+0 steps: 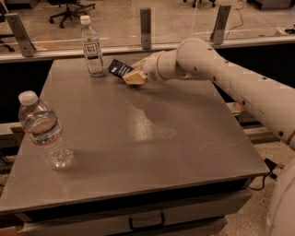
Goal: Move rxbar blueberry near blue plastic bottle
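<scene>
- The gripper [131, 76], a two-finger claw with pale tan pads at the end of a thick white arm [216, 69], sits over the far part of the table, left of the middle.
- Its fingers are closed on one end of the rxbar blueberry [120, 68] — a flat, dark navy rectangular wrapper with small white print.
- The rxbar blueberry sticks out of the claw to the left and is tilted, with its free end pointing toward the blue plastic bottle; whether its lower edge touches the table cannot be told.
- The blue plastic bottle [91, 46], a slim, tall clear bottle with a white cap and a pale label with dark lettering, stands upright near the table's far edge.
- The snack bar is just beside this bottle, on its right, with a narrow gap between the two.
- The table [152, 147] has a flat grey top with a dull sheen, and a drawer with a dark handle [146, 222] runs under its front edge.
- A wider clear bottle with a red-and-white label [44, 131] and a white cap stands upright near the table's front left corner — well apart from the claw and the bar.
- The white arm reaches in from the right side, crossing above the table's right rear corner.
- Behind the table a glass barrier [179, 18] is held by upright metal posts, and an office chair [69, 7] stands on the floor beyond it.
</scene>
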Available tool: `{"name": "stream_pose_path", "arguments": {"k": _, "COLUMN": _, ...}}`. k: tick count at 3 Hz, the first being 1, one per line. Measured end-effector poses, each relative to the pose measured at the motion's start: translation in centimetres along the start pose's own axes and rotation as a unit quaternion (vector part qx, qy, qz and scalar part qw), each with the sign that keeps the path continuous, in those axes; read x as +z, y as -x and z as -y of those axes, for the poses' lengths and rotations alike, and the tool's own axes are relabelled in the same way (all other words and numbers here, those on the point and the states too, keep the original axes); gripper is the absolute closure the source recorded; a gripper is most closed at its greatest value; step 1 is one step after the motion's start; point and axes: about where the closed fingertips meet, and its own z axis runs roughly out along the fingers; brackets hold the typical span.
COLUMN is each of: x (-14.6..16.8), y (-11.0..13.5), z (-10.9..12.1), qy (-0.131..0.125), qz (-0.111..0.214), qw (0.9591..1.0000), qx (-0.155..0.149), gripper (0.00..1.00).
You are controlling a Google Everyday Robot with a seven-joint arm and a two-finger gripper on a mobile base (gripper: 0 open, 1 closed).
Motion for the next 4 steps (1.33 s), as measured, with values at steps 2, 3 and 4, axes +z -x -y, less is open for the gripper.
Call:
{"name": "stream_pose_path", "arguments": {"k": 2, "x": 1.75, "y": 0.31, "z": 0.73, "qy": -0.010, "qz": -0.013, "qw": 0.9998, "qx": 0.013, "gripper": 0.58}}
{"name": "stream_pose_path", "arguments": {"k": 3, "x": 1.74, "y": 0.03, "z": 0.69, "qy": -0.017, "qz": -0.019, "qw": 0.9994, "qx": 0.022, "gripper": 0.35}}
{"name": "stream_pose_path", "arguments": {"k": 4, "x": 2.22, "y": 0.48, "z": 0.61, "qy": -0.014, "qz": -0.014, "qw": 0.9996, "qx": 0.023, "gripper": 0.12}}
